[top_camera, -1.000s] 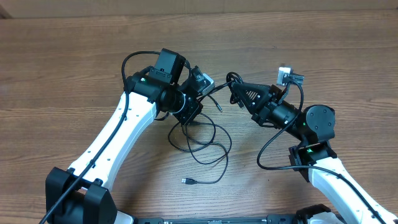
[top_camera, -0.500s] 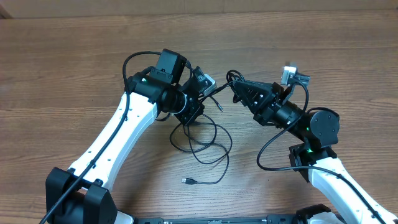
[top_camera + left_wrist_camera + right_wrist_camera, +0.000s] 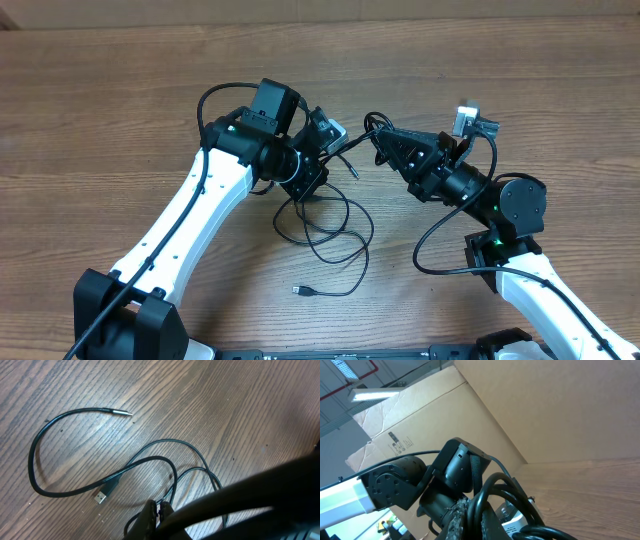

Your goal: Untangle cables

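Note:
Thin black cables [image 3: 335, 225] lie in tangled loops on the wooden table between the two arms, with a USB plug [image 3: 300, 291] resting loose at the front. My left gripper [image 3: 303, 190] points down and is shut on strands of the cables [image 3: 150, 460]. Beyond its fingertips [image 3: 150, 514], the left wrist view shows the USB plug [image 3: 103, 495] and a thin metal-tipped plug [image 3: 117, 411] on the wood. My right gripper [image 3: 378, 147] is lifted and shut on a bunch of cable loops [image 3: 487, 492], pinched between its fuzzy pads [image 3: 461, 512].
A stretch of the held cables crosses the left wrist view. My left arm [image 3: 395, 482] fills the near background of the right wrist view, with a cardboard box [image 3: 530, 405] behind it. Wooden table [image 3: 520, 90] extends behind and to both sides.
My right arm has shifted slightly to the right and back, still gripping its cable bunch. The left arm and the loops on the table have hardly moved.

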Tool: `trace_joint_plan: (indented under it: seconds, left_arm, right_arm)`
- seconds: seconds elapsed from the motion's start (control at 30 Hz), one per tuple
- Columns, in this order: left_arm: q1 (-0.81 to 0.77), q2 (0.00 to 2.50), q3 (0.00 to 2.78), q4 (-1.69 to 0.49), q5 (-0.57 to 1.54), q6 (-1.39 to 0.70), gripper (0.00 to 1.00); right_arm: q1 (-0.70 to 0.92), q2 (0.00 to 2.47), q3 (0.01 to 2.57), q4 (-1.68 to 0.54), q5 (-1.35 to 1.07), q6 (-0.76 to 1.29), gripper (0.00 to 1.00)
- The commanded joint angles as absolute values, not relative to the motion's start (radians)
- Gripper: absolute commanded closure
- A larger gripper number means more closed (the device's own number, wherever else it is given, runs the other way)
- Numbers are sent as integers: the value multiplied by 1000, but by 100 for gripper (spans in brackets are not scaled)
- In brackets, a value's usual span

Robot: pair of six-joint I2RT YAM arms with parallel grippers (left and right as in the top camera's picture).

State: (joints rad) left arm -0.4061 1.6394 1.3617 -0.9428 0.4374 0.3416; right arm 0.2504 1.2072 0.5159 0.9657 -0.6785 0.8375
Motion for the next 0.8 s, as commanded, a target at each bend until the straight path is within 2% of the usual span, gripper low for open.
trace_joint_plan:
  seconds: [0.0,0.27,0.77]
  left_arm:
    - [-405,1648,1358,-956,398,325,96]
    - [-404,1648,1358,-960,331,326,96]
    - [-404,1648,1358,-968,319,324,96]
  right_arm:
    - [246,1192,530,989,-627,828,96]
    - [245,1192,530,810,-575,802,96]
    - [245,1192,530,456,-184,873,96]
